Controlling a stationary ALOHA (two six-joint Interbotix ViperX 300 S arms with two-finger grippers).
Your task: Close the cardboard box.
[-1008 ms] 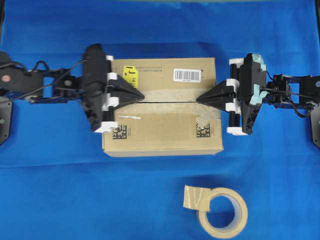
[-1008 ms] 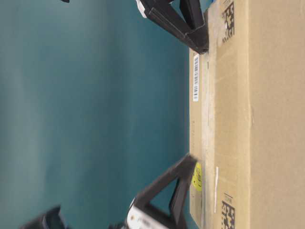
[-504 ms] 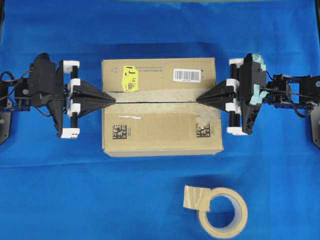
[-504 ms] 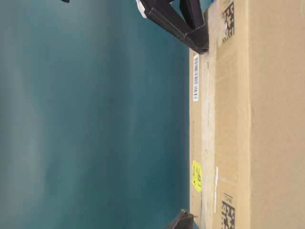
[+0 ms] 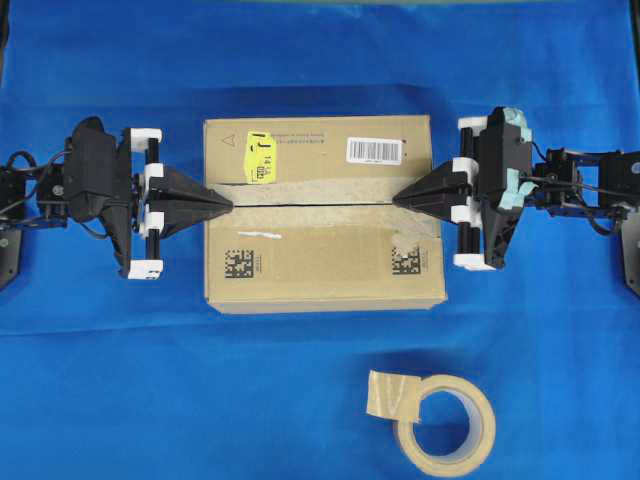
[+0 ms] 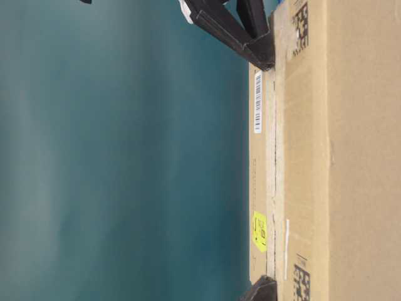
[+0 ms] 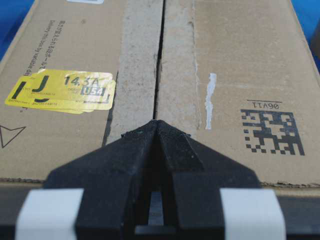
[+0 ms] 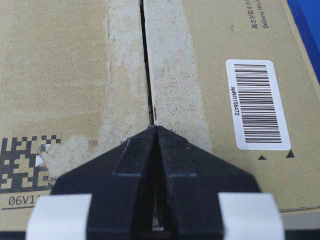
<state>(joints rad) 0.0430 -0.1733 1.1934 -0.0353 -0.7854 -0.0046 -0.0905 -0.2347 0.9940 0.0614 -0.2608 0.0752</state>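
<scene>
Overhead exterior view: cardboard box (image 5: 324, 212) sits mid-table on the blue cloth (image 5: 150, 380), top flaps down flat, seam running left to right across the middle. Yellow sticker (image 5: 260, 157) on the far flap near the left end, white barcode label (image 5: 374, 150) on the far flap toward the right. Two square printed codes on the near flap, one at each end. Worn tape strip along the seam.

Left gripper (image 5: 228, 201) at the box's left edge, tip right at the seam end, fingers pressed together into a point. Left wrist view: tip (image 7: 156, 124) lies over the box edge on the seam line, nothing between the fingers; contact with the cardboard cannot be told.

Right gripper (image 5: 397, 199) reaches in over the right end of the box, tip on the seam, fingers pressed together too. Right wrist view: closed tip (image 8: 155, 129) on the seam gap, barcode label (image 8: 257, 103) to its right. Table-level view (rotated sideways): right gripper (image 6: 266, 63) tip against the box top, left gripper (image 6: 262, 290) just shows at the bottom edge next to the box (image 6: 338, 157).

Tape roll (image 5: 445, 424) lies flat on the cloth in front of the box, well apart from it, loose end sticking up at its left.
</scene>
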